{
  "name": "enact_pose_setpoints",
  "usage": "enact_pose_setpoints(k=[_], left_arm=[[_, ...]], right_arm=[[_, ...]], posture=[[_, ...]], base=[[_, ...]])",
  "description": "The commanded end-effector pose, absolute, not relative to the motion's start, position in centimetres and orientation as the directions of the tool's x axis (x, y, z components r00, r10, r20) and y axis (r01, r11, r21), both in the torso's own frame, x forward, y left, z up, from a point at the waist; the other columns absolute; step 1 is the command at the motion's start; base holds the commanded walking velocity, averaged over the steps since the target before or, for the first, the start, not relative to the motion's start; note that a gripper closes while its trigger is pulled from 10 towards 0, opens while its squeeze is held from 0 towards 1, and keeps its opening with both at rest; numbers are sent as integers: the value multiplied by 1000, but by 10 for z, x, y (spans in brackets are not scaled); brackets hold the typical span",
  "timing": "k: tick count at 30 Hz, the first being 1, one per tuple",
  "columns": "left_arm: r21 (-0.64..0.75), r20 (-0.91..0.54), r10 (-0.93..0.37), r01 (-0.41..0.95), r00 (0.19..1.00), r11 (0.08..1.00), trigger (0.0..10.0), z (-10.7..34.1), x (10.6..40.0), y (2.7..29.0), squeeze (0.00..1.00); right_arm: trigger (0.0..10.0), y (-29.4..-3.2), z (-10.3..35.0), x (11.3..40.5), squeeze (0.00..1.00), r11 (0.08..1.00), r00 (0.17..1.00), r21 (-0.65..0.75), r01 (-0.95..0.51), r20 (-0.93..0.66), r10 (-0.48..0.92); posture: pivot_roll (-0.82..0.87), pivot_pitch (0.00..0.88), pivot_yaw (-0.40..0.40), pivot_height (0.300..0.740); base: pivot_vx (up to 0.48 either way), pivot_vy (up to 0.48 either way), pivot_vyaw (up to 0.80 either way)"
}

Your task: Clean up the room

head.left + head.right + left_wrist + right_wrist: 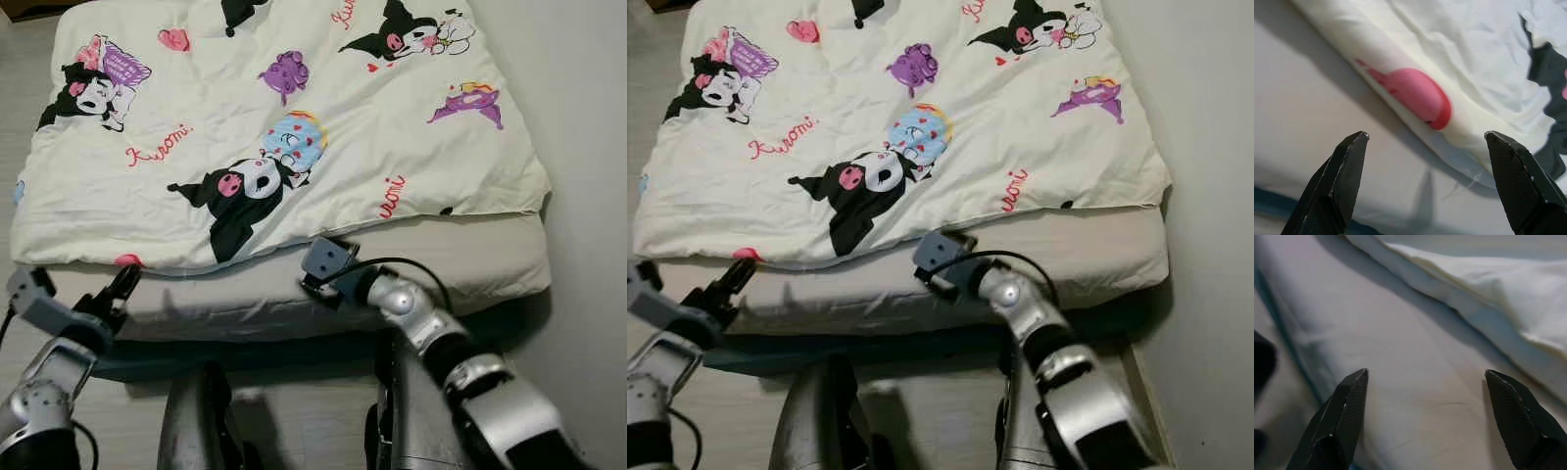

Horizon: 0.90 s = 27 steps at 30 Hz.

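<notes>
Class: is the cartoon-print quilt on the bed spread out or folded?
Spread out: the quilt lies flat across the mattress, its near edge unfolded.

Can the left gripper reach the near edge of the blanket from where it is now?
Probably yes. The left gripper is open and points at the blanket hem, just by the pink print. Between its fingers lies bare mattress, so nothing seems to block the way.

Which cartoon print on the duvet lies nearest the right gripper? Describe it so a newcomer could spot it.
On the cream duvet, look along the near edge, just beyond the right gripper. The black-hooded character lies there, beneath a blue figure; it has a pink skull.
</notes>
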<state>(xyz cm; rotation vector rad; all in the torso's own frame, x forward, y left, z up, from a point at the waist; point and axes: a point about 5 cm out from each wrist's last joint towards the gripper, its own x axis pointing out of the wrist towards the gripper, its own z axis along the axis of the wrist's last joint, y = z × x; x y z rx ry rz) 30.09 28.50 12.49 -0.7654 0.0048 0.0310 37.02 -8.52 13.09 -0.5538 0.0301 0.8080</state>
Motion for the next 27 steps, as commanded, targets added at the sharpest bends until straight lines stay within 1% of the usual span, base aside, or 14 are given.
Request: enact_pose_setpoints(k=[1, 2, 3, 5, 6, 8, 10, 12, 13, 14, 16, 20, 23, 27], left_arm=[[-679, -47, 38, -60, 998, 731, 10000, 114, 295, 288, 0], [-679, -47, 38, -60, 998, 731, 10000, 114, 295, 288, 0], [-678, -34, 20, -38, 999, 734, 10000, 115, 298, 284, 0], [-682, -35, 20, -39, 999, 730, 10000, 114, 299, 284, 0], [-682, -35, 20, -39, 999, 730, 10000, 114, 299, 284, 0], [-711, -78, 71, -106, 994, 695, 10000, 105, 300, 290, 0], [-711, -78, 71, -106, 994, 695, 10000, 105, 300, 290, 0], [-770, -103, 114, -151, 988, 620, 10000, 99, 303, 298, 0], [-770, -103, 114, -151, 988, 620, 10000, 99, 303, 298, 0], [-795, -111, 126, -164, 986, 584, 10000, 97, 306, 300, 0], [-808, -115, 132, -170, 985, 564, 10000, 97, 309, 301, 0], [-870, -91, 123, -139, 988, 474, 10000, 102, 326, 295, 0], [-884, -37, 90, -75, 995, 462, 10000, 113, 339, 286, 0], [-885, -12, 62, -40, 998, 464, 10000, 119, 345, 280, 0]], right_arm=[[10000, -88, 128, 368, 0, 601, 693, -363, -712, -226, 684], [10000, -88, 128, 368, 0, 601, 693, -363, -712, -226, 684], [10000, -93, 129, 367, 0, 647, 705, -287, -707, -203, 680], [10000, -96, 129, 366, 0, 653, 704, -268, -708, -195, 683], [10000, -96, 129, 366, 0, 653, 704, -268, -708, -195, 683], [10000, -102, 130, 362, 0, 640, 696, -285, -714, -189, 693], [10000, -102, 130, 362, 0, 640, 696, -285, -714, -189, 693], [10000, -106, 133, 358, 0, 616, 682, -313, -723, -182, 708], [10000, -106, 133, 358, 0, 616, 682, -313, -723, -182, 708], [10000, -106, 137, 356, 0, 603, 675, -331, -725, -174, 717], [10000, -106, 139, 354, 0, 595, 667, -333, -731, -170, 725], [10000, -101, 151, 350, 0, 585, 654, -338, -738, -142, 743], [10000, -99, 158, 347, 0, 591, 654, -325, -739, -133, 745], [10000, -99, 160, 346, 0, 590, 653, -324, -739, -132, 746]], posture=[[-34, 427, 85, 456], [-34, 427, 85, 456], [-35, 427, 85, 456], [-35, 427, 85, 456], [-35, 427, 85, 456], [-40, 428, 83, 456], [-40, 428, 83, 456], [-52, 431, 78, 456], [-52, 431, 78, 456], [-59, 431, 74, 456], [-61, 431, 73, 456], [-72, 435, 65, 456], [-78, 436, 65, 456], [-82, 436, 66, 456]], base=[[0, 0, 0], [0, 0, 0], [0, 0, 0], [0, 0, 0], [0, 0, 0], [0, 0, 0], [0, 0, 0], [0, 0, 0], [0, 0, 0], [0, 0, 0], [0, 0, 0], [0, 0, 0], [0, 0, 0], [0, 0, 0]])
